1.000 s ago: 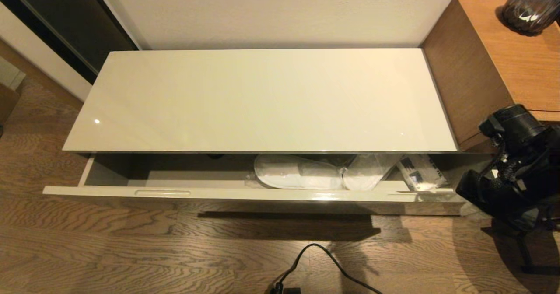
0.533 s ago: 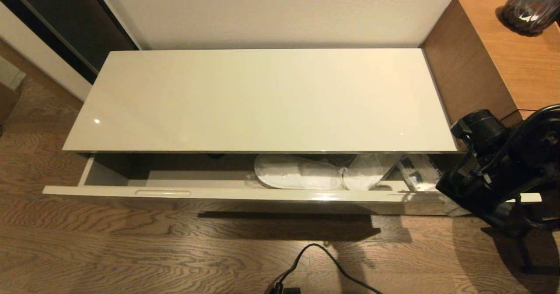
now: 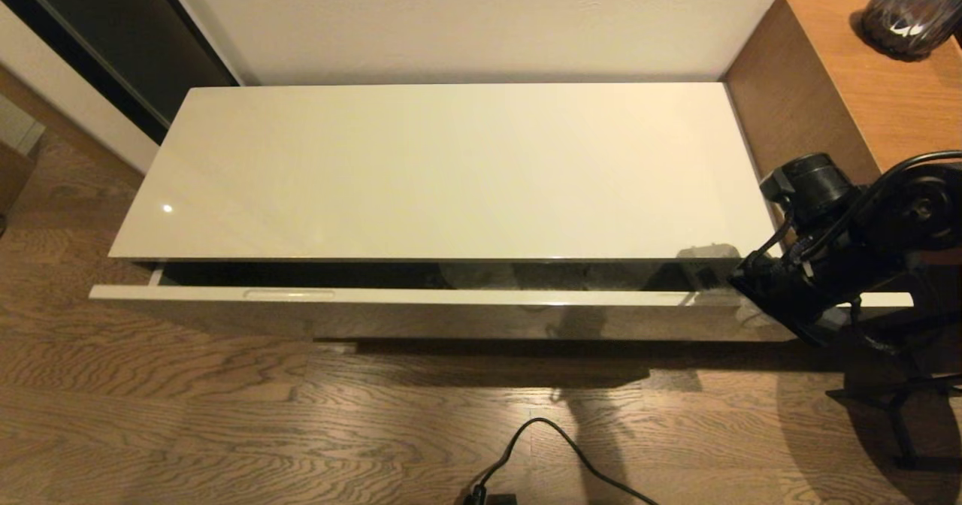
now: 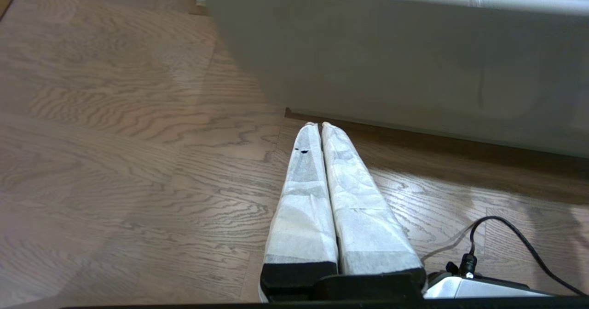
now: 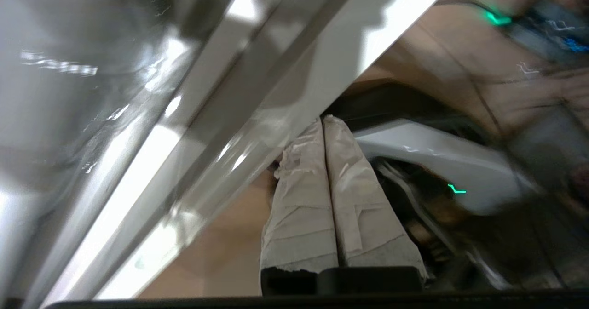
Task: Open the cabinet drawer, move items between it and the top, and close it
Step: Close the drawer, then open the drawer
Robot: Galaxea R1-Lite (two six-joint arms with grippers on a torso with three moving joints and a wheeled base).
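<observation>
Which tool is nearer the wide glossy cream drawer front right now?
Right. The right tool is shut and pressed against the wide glossy cream drawer front at its right end. The left tool, also shut, hangs low over the floor, short of the front's left end.

The right arm reaches in from three o'clock in the head view, its black wrist bent toward nine o'clock. The right gripper [image 5: 322, 120] has its wrapped fingers [image 5: 301, 198] pressed together. The left gripper [image 4: 320, 126] (seen only by its own wrist camera) hangs low, fingers likewise closed, holding nothing.
</observation>
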